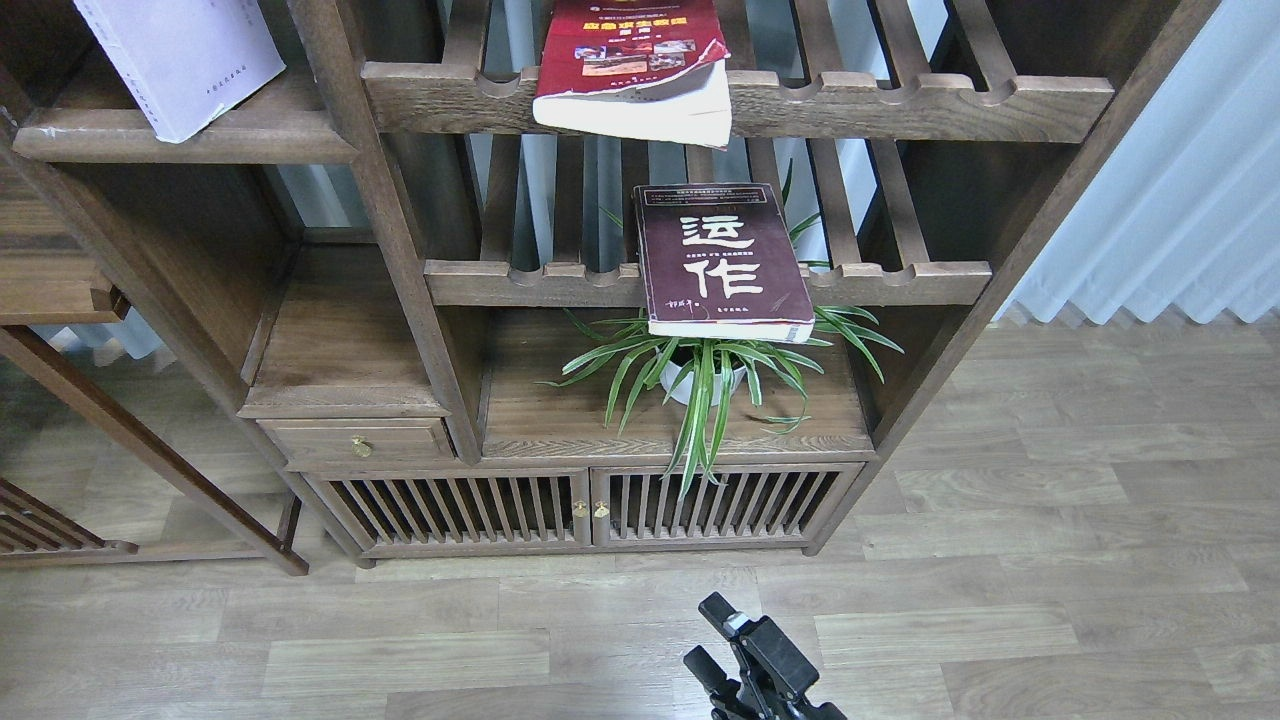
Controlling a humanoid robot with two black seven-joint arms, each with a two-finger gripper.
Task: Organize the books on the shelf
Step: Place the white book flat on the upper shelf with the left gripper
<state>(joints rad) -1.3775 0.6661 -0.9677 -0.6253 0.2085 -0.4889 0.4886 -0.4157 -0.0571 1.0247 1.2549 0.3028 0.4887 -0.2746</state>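
Note:
The pale white-lavender book (175, 60) stands tilted on the flat dark-brown shelf (260, 140) at the top left, its top cut off by the frame edge. The bright red book (632, 65) lies on the upper slatted rack and overhangs its front rail. The dark maroon book (722, 258) with white characters lies on the lower slatted rack and also overhangs. My right gripper (712, 636) is low at the bottom centre, over the floor, far from all books, with its fingers apart and empty. My left gripper is out of view.
A potted spider plant (705, 375) sits under the maroon book on the cabinet top (560, 420). A small drawer (360, 440) and slatted doors (590, 505) are below. Upright posts divide the shelf bays. A pale curtain (1180, 180) hangs at the right.

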